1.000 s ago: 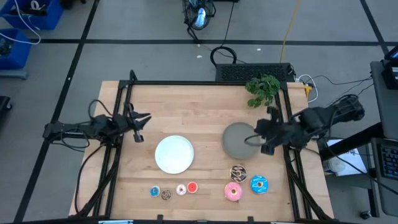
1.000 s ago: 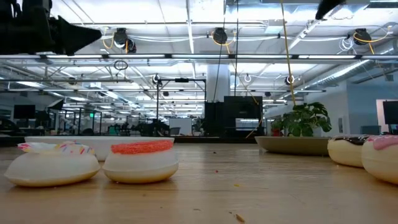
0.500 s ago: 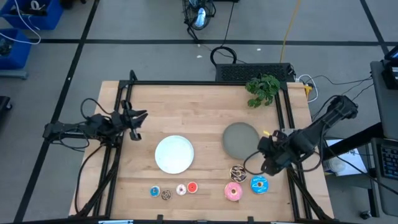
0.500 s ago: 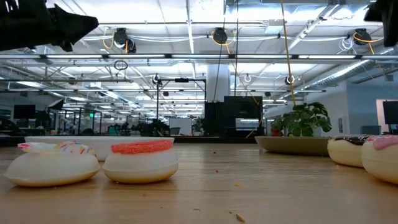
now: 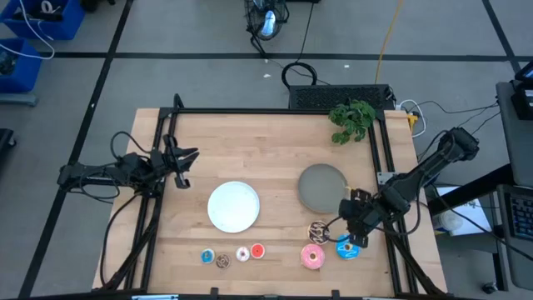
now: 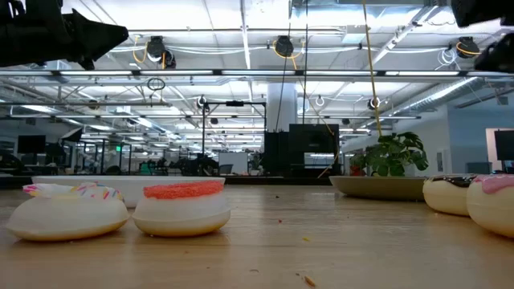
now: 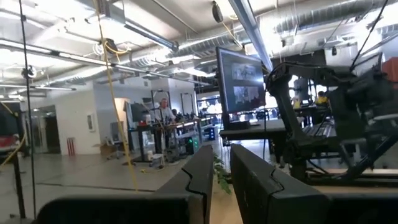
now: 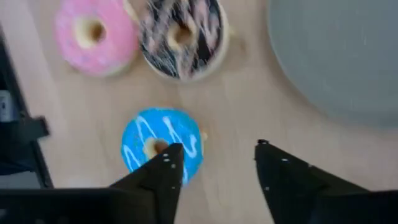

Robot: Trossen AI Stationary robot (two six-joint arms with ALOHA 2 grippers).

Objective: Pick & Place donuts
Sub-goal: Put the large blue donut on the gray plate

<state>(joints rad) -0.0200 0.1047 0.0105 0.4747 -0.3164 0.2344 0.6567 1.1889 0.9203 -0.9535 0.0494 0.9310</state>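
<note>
Right claw (image 5: 351, 237) parted wide above blue sprinkled donut (image 5: 346, 247), gray plate (image 5: 321, 187) at eleven o'clock, left claw (image 5: 181, 163) narrow, idle.

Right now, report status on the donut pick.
Right gripper open above blue donut, nothing held. Left gripper parked at left edge. Nothing in the way.

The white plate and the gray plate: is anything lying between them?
No: the high view shows bare wood between the white plate and the gray plate.
</note>
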